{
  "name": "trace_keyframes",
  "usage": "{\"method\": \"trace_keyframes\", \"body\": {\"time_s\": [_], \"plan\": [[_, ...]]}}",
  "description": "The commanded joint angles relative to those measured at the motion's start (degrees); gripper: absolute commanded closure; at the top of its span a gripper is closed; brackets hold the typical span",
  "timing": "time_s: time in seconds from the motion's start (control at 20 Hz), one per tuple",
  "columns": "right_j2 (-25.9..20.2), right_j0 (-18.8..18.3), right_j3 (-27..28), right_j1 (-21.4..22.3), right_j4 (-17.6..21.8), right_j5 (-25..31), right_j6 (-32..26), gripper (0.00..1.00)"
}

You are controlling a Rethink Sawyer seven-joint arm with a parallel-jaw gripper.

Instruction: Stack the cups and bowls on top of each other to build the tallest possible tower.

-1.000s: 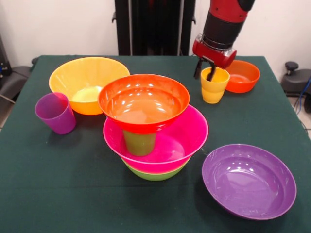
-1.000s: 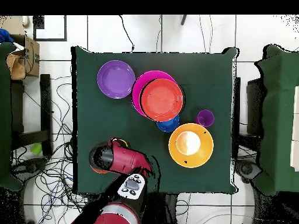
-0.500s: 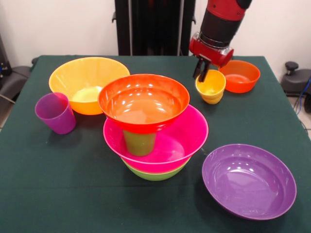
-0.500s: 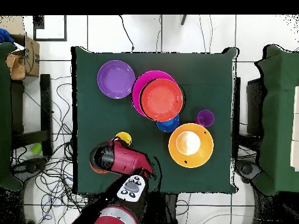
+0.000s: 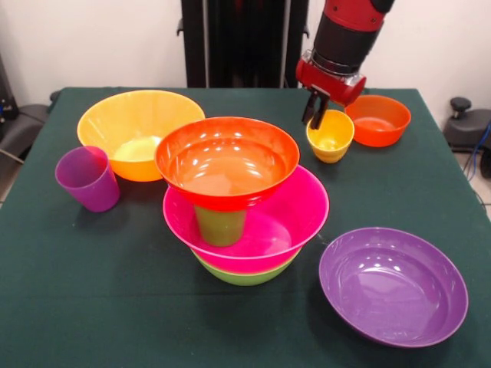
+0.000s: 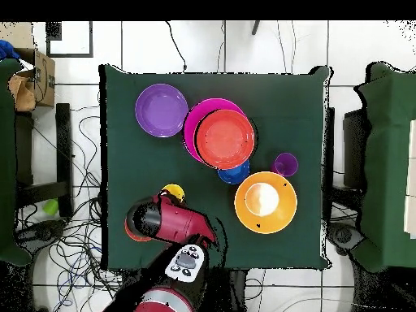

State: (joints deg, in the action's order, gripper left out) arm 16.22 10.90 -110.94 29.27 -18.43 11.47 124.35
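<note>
My gripper (image 5: 314,119) is shut on the far-left rim of the yellow cup (image 5: 331,136), which hangs tilted with its mouth towards the camera, just above the cloth. The tower stands mid-table: a lime green bowl (image 5: 244,274) at the bottom, a pink bowl (image 5: 265,222) in it, a green cup (image 5: 220,225) upright inside that, and a red-orange bowl (image 5: 227,159) resting on the cup. In the overhead view the yellow cup (image 6: 172,192) peeks out beside the arm (image 6: 166,221), which hides the gripper.
A small red-orange bowl (image 5: 377,119) sits just right of the held cup. A large orange bowl (image 5: 138,130) and a purple cup (image 5: 87,178) stand at the left, a purple bowl (image 5: 393,285) at the near right. A small blue bowl (image 6: 234,173) shows from overhead.
The yellow cup went from standing upright on the cloth to being lifted and tilted. Gripper and cup shifted slightly left in the front view.
</note>
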Motion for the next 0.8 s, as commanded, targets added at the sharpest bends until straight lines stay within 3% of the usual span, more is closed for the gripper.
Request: {"method": "trace_keyframes", "body": {"time_s": [0.05, 0.55, 0.8], "plan": [[-5.26, -2.54, -1.2, 5.51, -1.72, 0.53, 9.47, 1.0], [-10.36, -12.65, 3.66, 11.16, -2.91, 10.74, 5.25, 1.0], [-12.49, -15.86, 3.56, 13.67, -3.05, 13.95, 4.66, 1.0]]}}
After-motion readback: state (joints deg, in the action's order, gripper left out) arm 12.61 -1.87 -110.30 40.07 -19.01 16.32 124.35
